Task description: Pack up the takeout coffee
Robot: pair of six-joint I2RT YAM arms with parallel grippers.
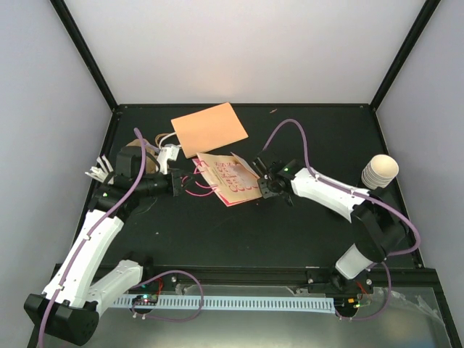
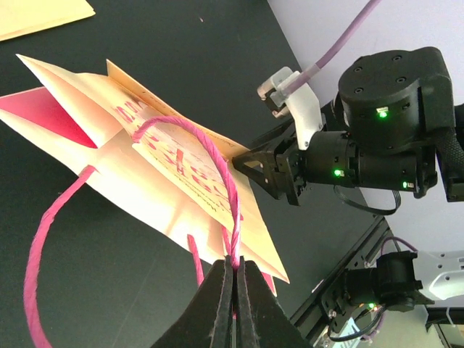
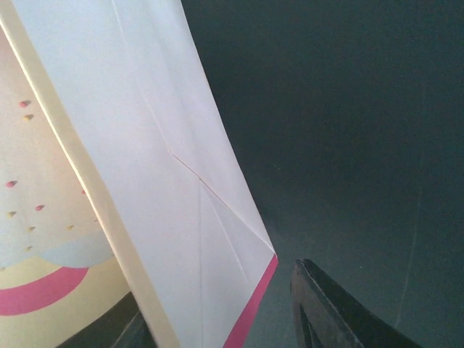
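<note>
Find the paper bag (image 1: 233, 177) lying collapsed near the middle of the desk (image 1: 217, 239), mouth and handles turned to the left. Hold the left hand (image 2: 233, 268) pressed together on the pink cord handle (image 2: 221, 159), and lift only enough to raise that side of the mouth. Note the right hand (image 2: 251, 164) spread either side of the bag's right edge, with a sliver of gap beside one finger, so apparently not yet pinching anything. Close on that edge squarely, clear of the crease, then draw both hands apart gently to stand the bag up and open it. Avoid tugging hard: likely to tear thin paper or slip the cord. Look for the stack of paper cups (image 1: 380, 171) at the right edge of the desk, well apart from the bag and untouched. Leave it there until after opening the mouth wide.
</note>
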